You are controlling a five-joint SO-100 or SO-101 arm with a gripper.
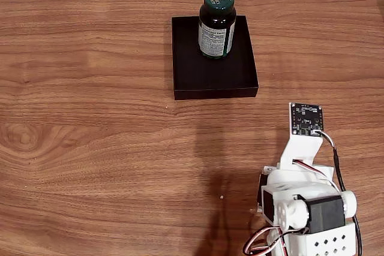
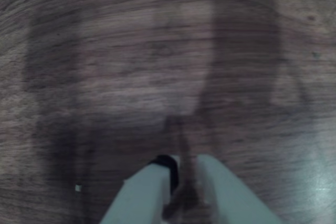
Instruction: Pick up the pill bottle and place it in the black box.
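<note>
At the near edge of the fixed view the white arm (image 1: 306,208) is seen folded low over the wooden desk (image 1: 90,148), with black servo blocks, red, white and black wiring, and a small dark circuit board (image 1: 306,119) carried on a white bracket at its far end. In the wrist view the tool (image 2: 185,182) enters from the bottom edge, its two pale fingers (image 2: 142,200) drawn together so that only a narrow dark slit is left between them, and nothing is held there. Beneath it only blurred wood grain is seen, crossed by soft shadows, with a tiny pale speck (image 2: 77,188) lying on the surface to the left of the fingers; a like speck (image 1: 221,196) is seen on the desk in the fixed view, just left of the arm. Farther off, well apart from the arm, the black box (image 1: 204,82) rests flat on the desk, past its middle and a little to the right. The pill bottle (image 1: 216,25) is found standing upright inside the box, toward its far wall and right of the box's centre, its dark green cap with the light logo turned up and its white label facing the camera. A dark corner is caught at the top left edge of the wrist view, too blurred to be identified.
</note>
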